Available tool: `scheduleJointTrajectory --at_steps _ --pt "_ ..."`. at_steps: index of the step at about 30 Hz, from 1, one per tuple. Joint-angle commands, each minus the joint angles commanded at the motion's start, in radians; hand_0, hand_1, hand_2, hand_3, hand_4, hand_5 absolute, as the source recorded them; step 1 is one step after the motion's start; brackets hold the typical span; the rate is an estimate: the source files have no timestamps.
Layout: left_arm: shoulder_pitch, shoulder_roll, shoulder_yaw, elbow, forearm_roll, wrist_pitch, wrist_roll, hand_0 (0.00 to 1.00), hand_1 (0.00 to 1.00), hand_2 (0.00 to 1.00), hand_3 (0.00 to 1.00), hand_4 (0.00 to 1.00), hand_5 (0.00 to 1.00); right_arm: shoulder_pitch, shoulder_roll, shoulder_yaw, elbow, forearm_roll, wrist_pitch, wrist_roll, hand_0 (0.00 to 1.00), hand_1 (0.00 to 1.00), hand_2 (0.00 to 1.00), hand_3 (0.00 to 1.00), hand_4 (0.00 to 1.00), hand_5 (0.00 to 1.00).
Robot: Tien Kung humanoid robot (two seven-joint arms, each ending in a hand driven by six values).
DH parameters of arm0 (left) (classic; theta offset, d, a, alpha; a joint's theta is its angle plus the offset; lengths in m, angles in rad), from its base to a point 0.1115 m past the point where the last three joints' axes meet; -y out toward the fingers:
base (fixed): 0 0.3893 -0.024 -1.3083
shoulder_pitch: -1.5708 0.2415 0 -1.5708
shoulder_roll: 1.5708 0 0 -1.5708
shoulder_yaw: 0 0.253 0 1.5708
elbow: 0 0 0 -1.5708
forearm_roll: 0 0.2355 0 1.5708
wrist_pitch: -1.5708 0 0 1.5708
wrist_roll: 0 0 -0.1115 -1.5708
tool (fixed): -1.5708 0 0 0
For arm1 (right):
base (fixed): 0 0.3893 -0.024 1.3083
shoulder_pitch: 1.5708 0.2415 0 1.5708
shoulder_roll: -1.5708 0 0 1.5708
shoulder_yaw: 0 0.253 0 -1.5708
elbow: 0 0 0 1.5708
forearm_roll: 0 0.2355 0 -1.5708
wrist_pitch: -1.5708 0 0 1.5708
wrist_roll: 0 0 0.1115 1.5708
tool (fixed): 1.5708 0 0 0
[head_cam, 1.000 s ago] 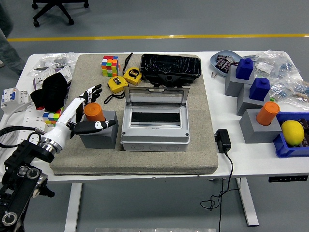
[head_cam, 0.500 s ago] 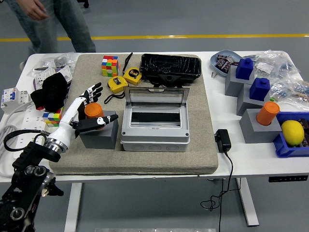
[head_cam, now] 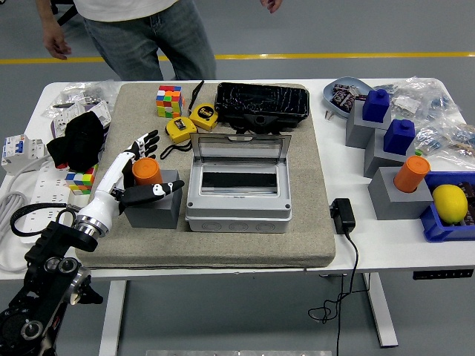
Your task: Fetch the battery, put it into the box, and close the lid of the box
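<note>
The orange battery (head_cam: 146, 171) stands upright in a grey block (head_cam: 154, 208) on the grey mat, left of the box. The grey box (head_cam: 237, 194) sits mid-mat with its clear lid (head_cam: 239, 153) raised at the back. My left hand (head_cam: 132, 178) is at the battery, its fingers (head_cam: 142, 142) spread behind and to the left of it and its thumb (head_cam: 157, 191) lying across the block's top in front. The hand is open and the battery still stands in the block. The right arm is out of view.
Two yellow tape measures (head_cam: 190, 122), a colour cube (head_cam: 169, 100) and a black case (head_cam: 261, 102) lie behind the box. Grey blocks with blue pieces and another orange cylinder (head_cam: 410, 173) stand at the right. A black adapter (head_cam: 342, 214) lies right of the mat. A person (head_cam: 141, 30) stands at the far side.
My left forearm has shifted a little lower and to the right while the hand stays at the battery. A person has walked up to the table's far side.
</note>
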Motion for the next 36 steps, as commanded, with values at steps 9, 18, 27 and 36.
scheduleJointTrajectory --at_steps 9,18,27,36 --pt "-0.003 0.000 0.008 0.012 -0.027 0.023 -0.007 0.811 0.925 0.895 0.869 0.998 0.002 -0.002 0.001 0.000 0.000 -0.002 0.002 0.000 0.719 0.647 0.664 0.679 0.998 0.879" --pt "-0.005 0.000 0.018 0.029 -0.071 0.039 -0.017 0.688 0.737 0.639 0.658 0.998 0.002 -0.001 0.001 0.002 0.000 -0.004 0.002 -0.001 0.719 0.648 0.664 0.683 0.998 0.881" --pt "-0.012 0.000 0.040 0.034 -0.097 0.051 -0.025 0.628 0.655 0.530 0.543 0.998 0.002 0.000 -0.001 0.002 0.000 -0.003 0.003 -0.001 0.719 0.648 0.665 0.686 0.998 0.888" --pt "-0.021 0.000 0.062 0.036 -0.114 0.074 -0.031 0.465 0.508 0.393 0.400 0.998 0.002 0.000 0.000 0.001 0.000 -0.001 0.003 0.000 0.723 0.648 0.665 0.689 0.998 0.898"
